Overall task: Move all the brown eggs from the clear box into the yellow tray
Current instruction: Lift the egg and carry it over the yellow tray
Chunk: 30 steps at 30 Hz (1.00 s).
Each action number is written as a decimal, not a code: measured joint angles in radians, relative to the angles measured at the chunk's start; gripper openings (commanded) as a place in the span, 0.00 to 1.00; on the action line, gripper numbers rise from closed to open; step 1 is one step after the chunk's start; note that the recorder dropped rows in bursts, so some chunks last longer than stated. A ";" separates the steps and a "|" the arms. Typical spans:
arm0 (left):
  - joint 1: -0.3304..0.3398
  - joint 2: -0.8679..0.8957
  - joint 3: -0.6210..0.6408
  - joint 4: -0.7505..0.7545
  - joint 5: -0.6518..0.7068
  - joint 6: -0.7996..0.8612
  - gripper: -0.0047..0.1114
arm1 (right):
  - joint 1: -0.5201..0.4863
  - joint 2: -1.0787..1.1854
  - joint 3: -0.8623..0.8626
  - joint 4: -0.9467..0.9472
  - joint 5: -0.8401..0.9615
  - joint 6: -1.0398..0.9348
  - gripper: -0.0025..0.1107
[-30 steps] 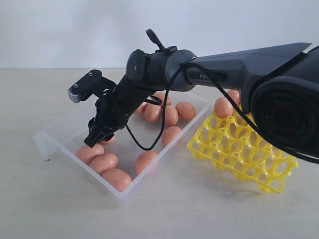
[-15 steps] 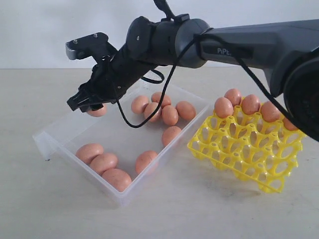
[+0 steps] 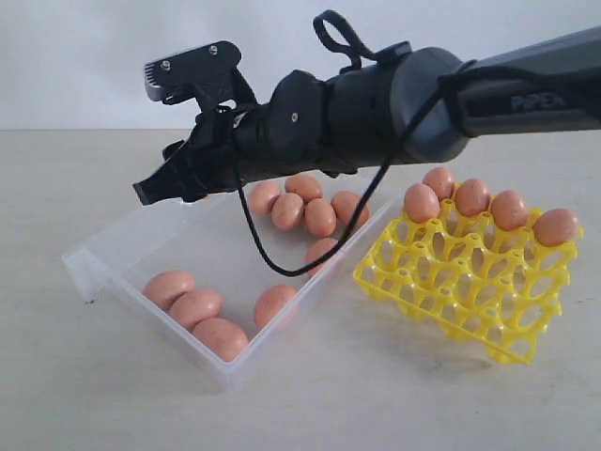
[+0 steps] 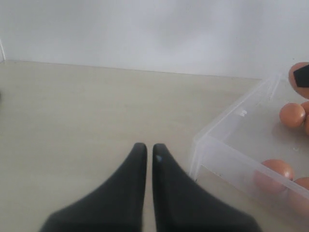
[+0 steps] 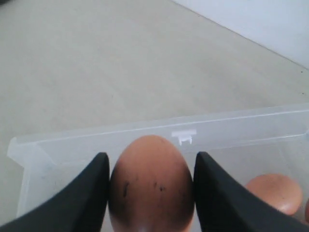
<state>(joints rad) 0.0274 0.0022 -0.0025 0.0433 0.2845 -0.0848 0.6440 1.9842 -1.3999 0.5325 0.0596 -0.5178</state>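
My right gripper (image 5: 150,157) is shut on one brown egg (image 5: 150,183), its fingers pressed against both sides. In the exterior view this gripper (image 3: 164,186) hangs above the far left part of the clear box (image 3: 94,265). Several more brown eggs lie in the box: a cluster at the far end (image 3: 302,209) and others near the front (image 3: 192,306). The yellow tray (image 3: 470,287) stands to the right of the box, with several eggs (image 3: 471,196) along its back row. My left gripper (image 4: 149,147) is shut and empty over bare table beside a box corner (image 4: 212,145).
The right arm (image 3: 394,103) stretches from the right across the tray and box, with a black cable (image 3: 282,254) looping down from it. Pale tabletop (image 3: 113,395) surrounds the box and the tray. A white wall stands behind.
The right gripper has lifted an egg out of the box's front left group. It has risen nearly straight up, and the arm now sits higher over the box.
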 measured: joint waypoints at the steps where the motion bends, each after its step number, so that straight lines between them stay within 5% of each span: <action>1: 0.000 0.000 0.000 0.000 0.000 0.000 0.08 | 0.003 -0.015 0.019 0.000 -0.007 -0.012 0.02; 13: 0.000 0.000 0.000 0.000 0.000 0.000 0.08 | 0.008 -0.103 0.130 0.029 -0.129 0.046 0.02; 21: 0.000 0.000 0.000 0.000 0.000 0.000 0.08 | 0.016 -0.333 0.455 -0.181 -0.397 0.329 0.02; 30: 0.000 0.000 0.000 0.000 0.000 0.000 0.08 | -0.245 -0.545 0.725 -0.305 -0.544 0.549 0.02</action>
<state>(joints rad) 0.0274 0.0022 -0.0025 0.0433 0.2845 -0.0848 0.3992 1.4392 -0.6752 0.2274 -0.4849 0.0308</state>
